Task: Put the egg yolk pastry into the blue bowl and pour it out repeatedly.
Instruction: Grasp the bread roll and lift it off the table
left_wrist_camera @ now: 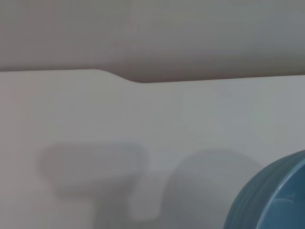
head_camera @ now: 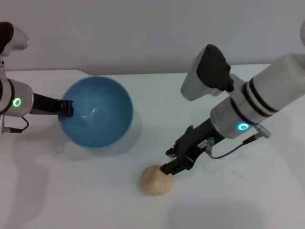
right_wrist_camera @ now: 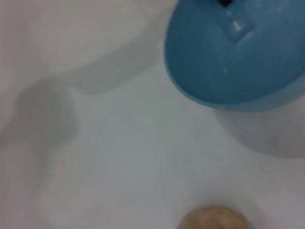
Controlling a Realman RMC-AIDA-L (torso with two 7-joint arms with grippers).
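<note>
Egg yolk pastry (head_camera: 156, 180) lies on the white desk (head_camera: 248, 200), outside the blue bowl (head_camera: 95, 112) and toward the robot's side of it, well apart from the rim. Right pincer (head_camera: 174, 165) sits at the pastry's upper right edge, fingertips touching or just beside the dough; whether they are spread round it or closed cannot be told from the head view, and the right wrist view shows only the pastry's top at the frame edge (right_wrist_camera: 213, 218), no fingers.

Key relation: the pastry lies just beyond and below the right pincer's tips, along the arm's own line of reach. The right arm is much the nearer; the left is occupied at the bowl.

Left pincer (head_camera: 66, 108) is clamped on the bowl's rim at its left side, dark fingers straddling the wall. The bowl is tilted, its mouth turned toward the pastry and the right arm.

Materials: the pastry is a small, roundish ball, pale tan, matte, faintly dimpled, with no marked long axis; likely soft, so a light grip seems wise. The bowl is smooth, glossy, deep, light blue, with faint ridges on its outer wall in the left wrist view (left_wrist_camera: 271, 200).
</note>
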